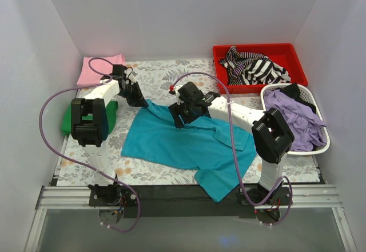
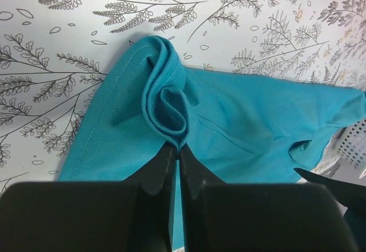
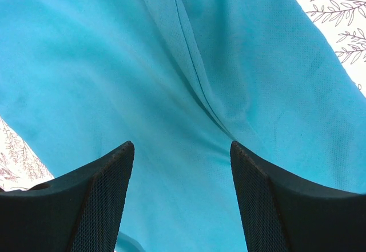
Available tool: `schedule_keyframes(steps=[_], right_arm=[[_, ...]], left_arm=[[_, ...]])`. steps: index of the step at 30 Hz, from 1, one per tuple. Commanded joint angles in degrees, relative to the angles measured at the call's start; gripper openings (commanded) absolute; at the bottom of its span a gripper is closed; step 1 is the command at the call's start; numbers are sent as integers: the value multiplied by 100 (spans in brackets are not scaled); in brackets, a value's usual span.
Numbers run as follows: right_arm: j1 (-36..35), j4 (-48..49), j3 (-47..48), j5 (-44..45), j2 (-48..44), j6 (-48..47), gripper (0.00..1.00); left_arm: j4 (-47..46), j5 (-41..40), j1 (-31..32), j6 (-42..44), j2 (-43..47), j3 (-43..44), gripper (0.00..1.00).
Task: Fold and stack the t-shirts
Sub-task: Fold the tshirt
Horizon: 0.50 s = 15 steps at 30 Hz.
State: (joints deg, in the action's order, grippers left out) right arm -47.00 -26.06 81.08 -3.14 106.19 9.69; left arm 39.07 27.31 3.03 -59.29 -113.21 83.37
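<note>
Teal t-shirt (image 1: 183,143) spread rumpled mid-table, unfolded. Left gripper (image 2: 177,150) pinched tight on its bunched corner; right gripper (image 3: 182,166) jaws wide above cloth, holding nothing. Pink t-shirt (image 1: 102,69) folded far left; green t-shirt (image 1: 66,123), half hidden by arm, seemingly folded. Stacking undone.

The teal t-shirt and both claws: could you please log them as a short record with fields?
teal t-shirt: spread out, not yet folded
left claw: shut on a bunched fold at its far left corner
right claw: open over the shirt, holding nothing
pink t-shirt: far left corner
green t-shirt: left edge, partly hidden
</note>
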Motion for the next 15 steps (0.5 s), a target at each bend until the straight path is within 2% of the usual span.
schedule_keyframes(steps=[1,7,15], right_arm=[[-28,-22,-57,41,-204,-11,74],[-28,-4,-162,50,-204,41,74],[-28,-4,-180,32,-169,50,74]], left_arm=[[101,-182,40,84,88,39,0],[223,-226,40,137,474,-171,0],[496,-981,40,146,1098,-971,0]])
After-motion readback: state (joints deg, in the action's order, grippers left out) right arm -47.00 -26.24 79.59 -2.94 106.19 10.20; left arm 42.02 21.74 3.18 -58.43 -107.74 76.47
